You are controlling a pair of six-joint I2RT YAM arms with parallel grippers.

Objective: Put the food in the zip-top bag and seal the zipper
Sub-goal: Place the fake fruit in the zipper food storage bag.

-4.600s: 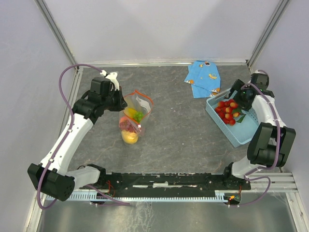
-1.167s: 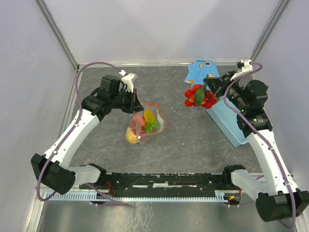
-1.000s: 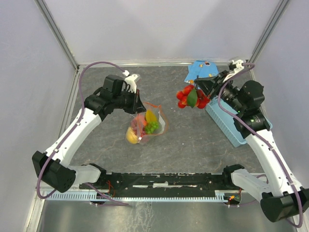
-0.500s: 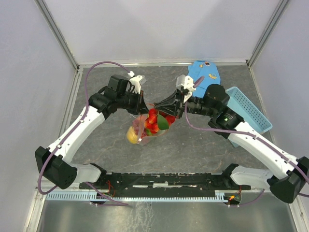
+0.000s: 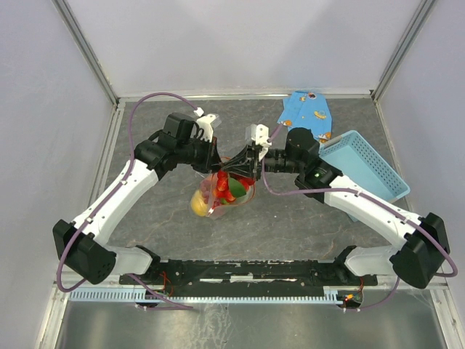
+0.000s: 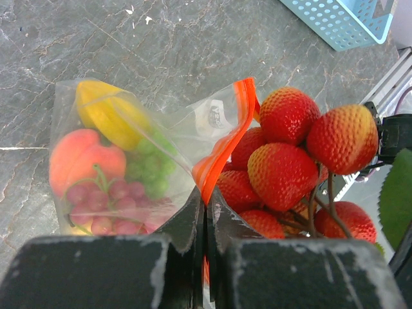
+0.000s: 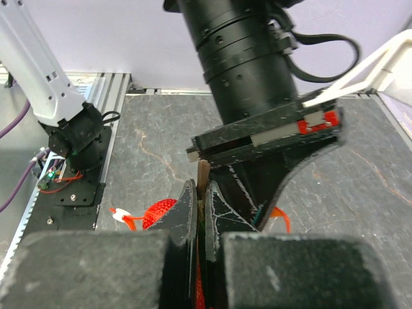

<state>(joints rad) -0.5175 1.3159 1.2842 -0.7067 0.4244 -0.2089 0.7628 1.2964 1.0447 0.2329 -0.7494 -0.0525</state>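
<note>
At the bag (image 6: 174,129) mouth, the zipper (image 6: 225,145) edge is pinched by the left gripper (image 6: 206,206), whose jaws are fully closed on it. The strawberries (image 6: 283,170) are hung over that mouth by a thin brown stem (image 7: 203,170), on which the right gripper (image 7: 201,193) is clamped tight. A snag is to be expected if the bunch, apparently wider than the opening, is lowered off-centre. The thin crinkly film may be folded inward or pulled free, and berries may be spilled beside the bag. Sealing may be prevented by a trapped leaf (image 6: 396,193). Inside the bag, a smooth round peach (image 6: 84,158), a lemon (image 6: 106,116) and beaded grapes (image 6: 116,196) are seen. The berries are pebbled and ovoid.
</note>
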